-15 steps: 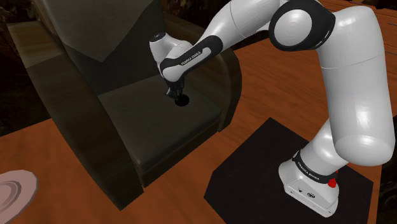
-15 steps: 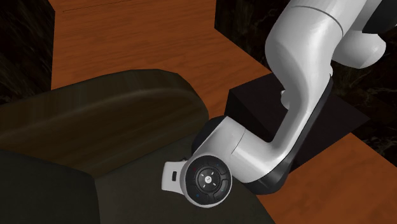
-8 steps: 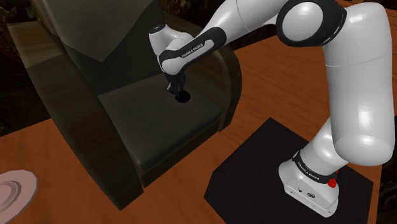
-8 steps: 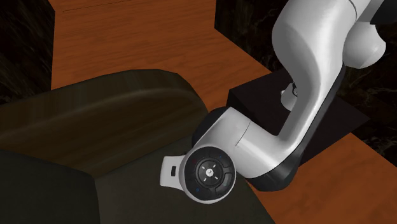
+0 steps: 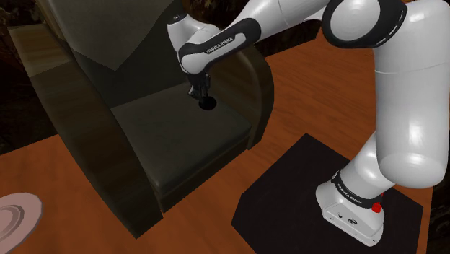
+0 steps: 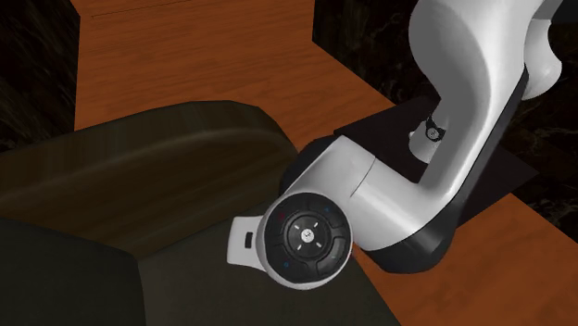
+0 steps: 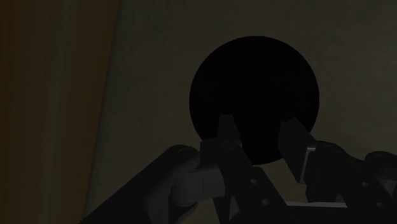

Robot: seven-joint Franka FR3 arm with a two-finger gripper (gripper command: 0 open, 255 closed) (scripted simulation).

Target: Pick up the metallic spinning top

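Raised since a second ago, my gripper (image 5: 203, 95) hangs just above the armchair (image 5: 130, 133) seat, near its armrest, jaws clamped on the black spinning top (image 5: 208, 104). My white arm (image 5: 404, 94) arches down over the armchair's armrest.

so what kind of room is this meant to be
Probably a living room, though little of it shows. A big dark armchair stands on a wooden floor, and the robot's black stand is set down on that floor beside it.
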